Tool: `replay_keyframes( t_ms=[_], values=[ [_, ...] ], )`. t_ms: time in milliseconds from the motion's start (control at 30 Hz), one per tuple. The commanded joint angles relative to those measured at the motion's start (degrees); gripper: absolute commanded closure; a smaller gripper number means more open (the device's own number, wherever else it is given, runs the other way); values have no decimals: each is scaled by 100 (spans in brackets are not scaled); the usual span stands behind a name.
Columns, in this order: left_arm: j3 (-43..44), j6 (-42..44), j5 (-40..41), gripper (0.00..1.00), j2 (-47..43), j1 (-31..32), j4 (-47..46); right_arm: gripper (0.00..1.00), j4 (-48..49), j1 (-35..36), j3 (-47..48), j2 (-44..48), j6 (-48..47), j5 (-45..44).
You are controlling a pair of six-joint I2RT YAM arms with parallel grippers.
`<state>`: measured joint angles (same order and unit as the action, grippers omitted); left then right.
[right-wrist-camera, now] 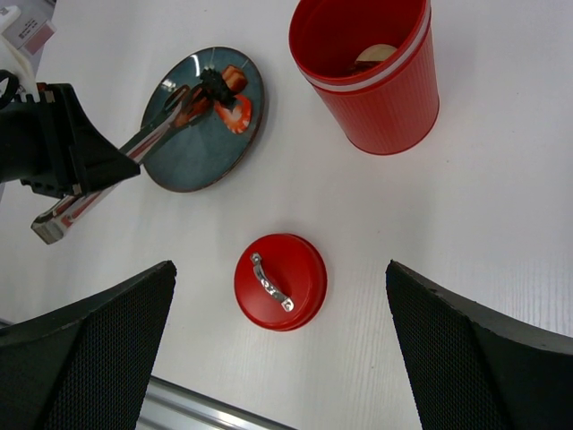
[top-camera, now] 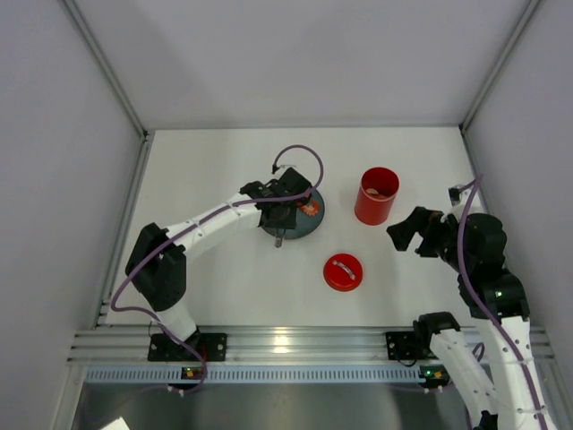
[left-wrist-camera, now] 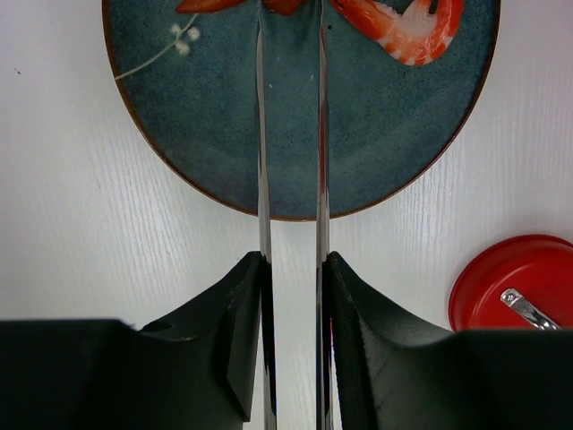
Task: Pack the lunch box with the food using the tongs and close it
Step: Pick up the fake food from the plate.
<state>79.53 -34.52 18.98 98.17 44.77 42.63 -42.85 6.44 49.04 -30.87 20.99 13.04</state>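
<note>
My left gripper (left-wrist-camera: 294,260) is shut on the tongs (left-wrist-camera: 262,161), one pale arm against each finger. The tongs reach out over the dark blue plate (left-wrist-camera: 385,134), and an orange-red piece (left-wrist-camera: 285,4) sits between their arms at the top edge. A shrimp (left-wrist-camera: 412,31) lies on the plate beside them. From above, the left gripper (top-camera: 279,211) hangs over the plate (top-camera: 309,226). The red lunch box (top-camera: 377,195) stands upright and uncovered with a beige disc (right-wrist-camera: 376,55) inside. Its lid (right-wrist-camera: 280,282) lies handle up on the table, below my open, empty right gripper (right-wrist-camera: 280,266).
White walls enclose the table on three sides, and an aluminium rail (top-camera: 295,345) runs along the near edge by the arm bases. The right arm (top-camera: 483,260) stands to the right of the lunch box.
</note>
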Motion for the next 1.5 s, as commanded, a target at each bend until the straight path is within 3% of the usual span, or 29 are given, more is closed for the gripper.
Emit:
replay_keyframes(
  t_ms=[0,467,1133,1467],
  values=[
    [212,33,123,69,-254,-21,78,0,233,-55,-8,38,-43,-3],
    [213,16,308,70,-966,110,439,1,286,-55,-43,20,-8,50],
    [125,25,202,78,-1063,181,360,1,269,-55,18,-6,-8,58],
    [1327,340,-34,78,-774,567,184,1,242,-55,132,-94,-25,41]
  ],
)
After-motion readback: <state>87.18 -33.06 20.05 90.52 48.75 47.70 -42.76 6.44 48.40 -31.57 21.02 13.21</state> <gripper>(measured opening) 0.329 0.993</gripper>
